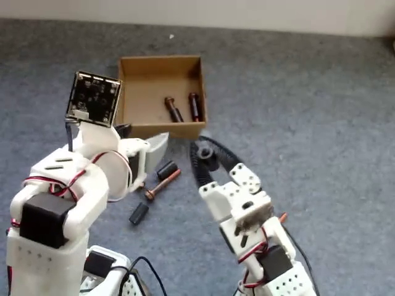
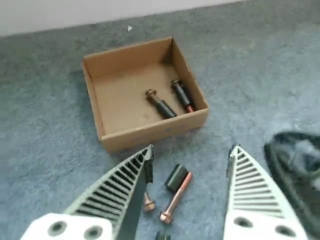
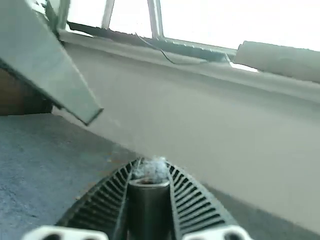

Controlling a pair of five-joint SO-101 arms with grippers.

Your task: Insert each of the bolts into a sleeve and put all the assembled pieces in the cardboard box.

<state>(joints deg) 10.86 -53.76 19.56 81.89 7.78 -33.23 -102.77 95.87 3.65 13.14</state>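
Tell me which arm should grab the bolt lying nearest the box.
Left. The left gripper is open high over the table, while the right gripper is shut on a sleeve.

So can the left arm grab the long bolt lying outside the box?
Probably yes. Its fingers are open but still well away from the bolt, and nothing lies in between. The sleeve sits at the bolt's tip and might get bumped.

We've room in left half of cardboard box (image 1: 159,59); assembled pcs (image 1: 174,110) take its right; bolt (image 1: 163,184) & sleeve (image 1: 165,169) lie just in front.
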